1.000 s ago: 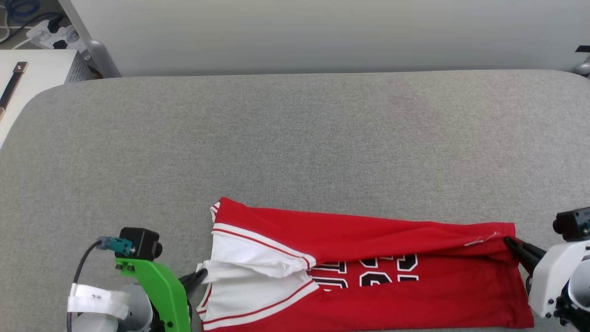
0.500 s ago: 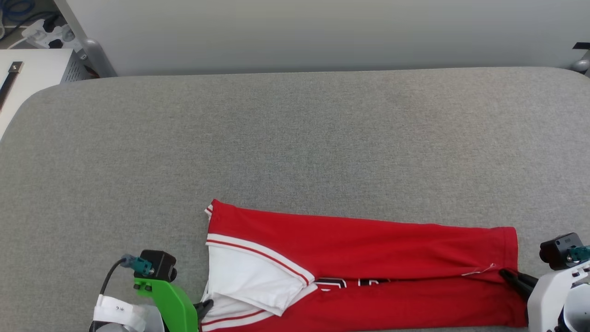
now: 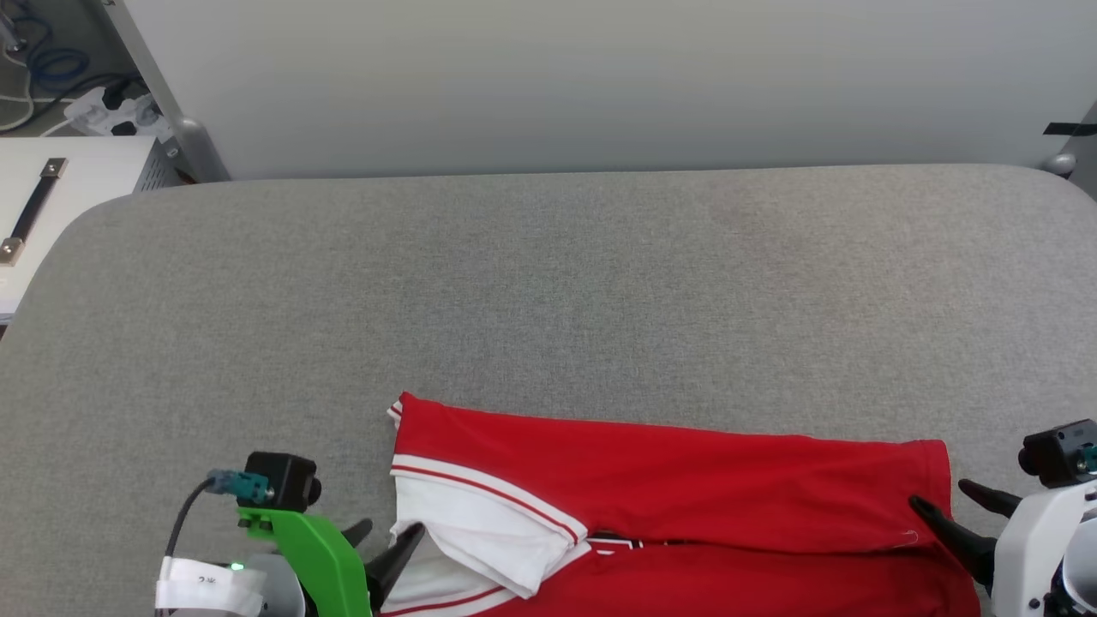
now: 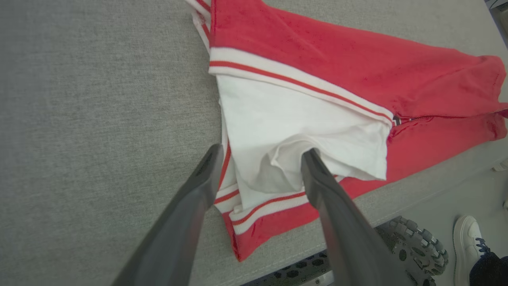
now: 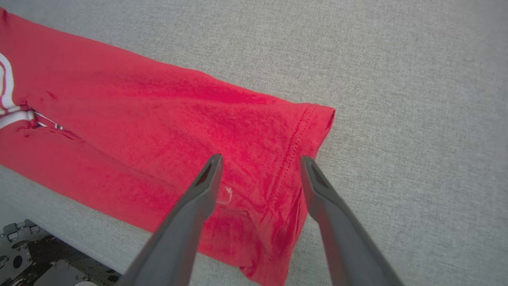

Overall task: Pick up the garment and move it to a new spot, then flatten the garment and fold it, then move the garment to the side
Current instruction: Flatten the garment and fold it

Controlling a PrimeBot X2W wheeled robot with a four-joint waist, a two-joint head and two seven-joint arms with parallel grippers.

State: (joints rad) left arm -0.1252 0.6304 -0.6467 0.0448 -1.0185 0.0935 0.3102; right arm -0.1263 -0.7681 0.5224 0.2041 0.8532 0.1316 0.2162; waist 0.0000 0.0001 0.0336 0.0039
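The garment (image 3: 686, 488), a red jersey T-shirt with white sleeves, lies folded lengthwise along the near edge of the grey table (image 3: 548, 291); only a sliver of its black lettering peeks out under the fold. My left gripper (image 3: 387, 538) stands open at the white sleeve (image 4: 293, 131), its fingers (image 4: 198, 190) straddling the striped cuff, holding nothing. At the hem end (image 5: 305, 131) my right gripper (image 3: 964, 501) is open too, fingers (image 5: 206, 182) spread over the red cloth (image 5: 158, 119).
A white cabinet (image 3: 51, 188) with a handle stands at the far left, cables behind it. A pale wall runs behind the table. In the left wrist view the robot's wheel (image 4: 416, 250) and a person's white shoe (image 4: 468, 238) show below the table edge.
Both grippers have opened and let go of the garment. Its upper half has come down over the lettering, closing the lengthwise fold. The camera has tilted slightly.
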